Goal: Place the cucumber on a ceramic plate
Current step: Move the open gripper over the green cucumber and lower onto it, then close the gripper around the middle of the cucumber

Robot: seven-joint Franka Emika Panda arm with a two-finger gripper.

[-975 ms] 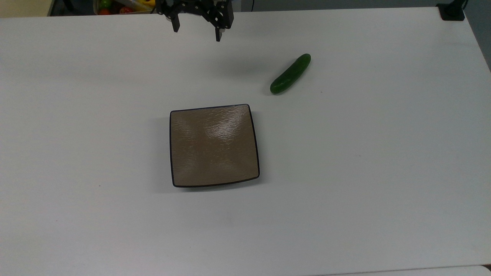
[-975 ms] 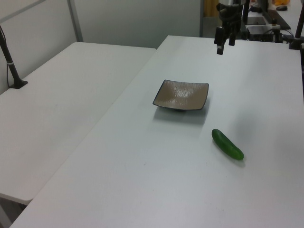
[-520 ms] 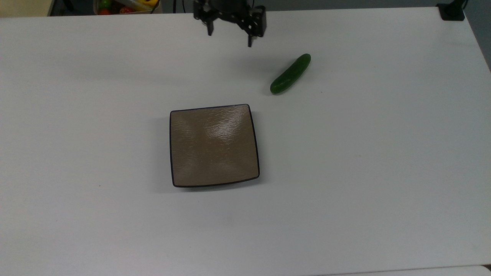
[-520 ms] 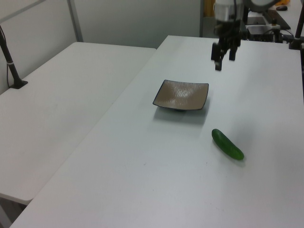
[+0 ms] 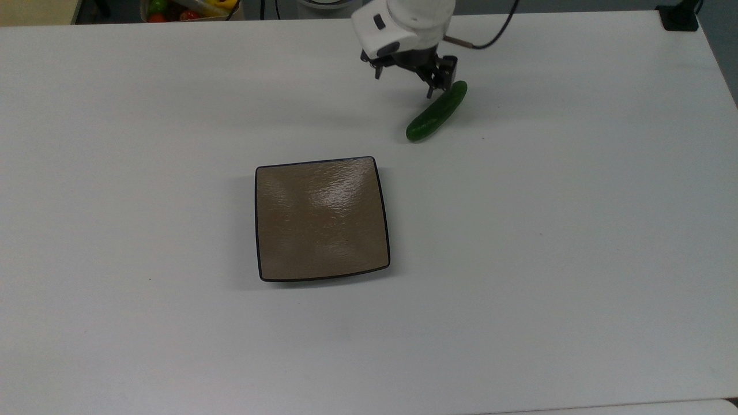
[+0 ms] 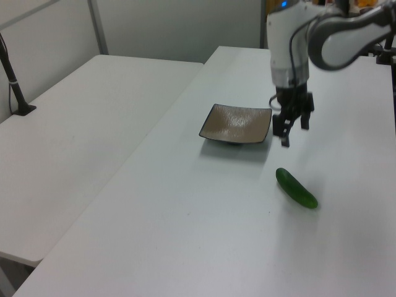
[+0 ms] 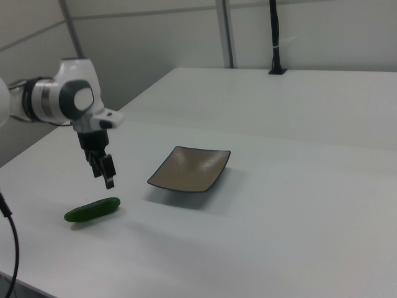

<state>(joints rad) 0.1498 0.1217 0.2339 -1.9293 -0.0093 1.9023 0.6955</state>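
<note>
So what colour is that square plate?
The ceramic plate is glossy brown-tan with faint streaks and a thin dark rim, clearest in the top view.

A glossy green cucumber (image 5: 436, 111) is lying flat just below the pincer (image 5: 407, 78); a square brown plate (image 5: 322, 219) is sitting empty, well apart.

text: none legible | labels: none legible | brands: none legible | numbers: none legible | signs: none legible | no readable marking is seen on any surface in the three views
</note>
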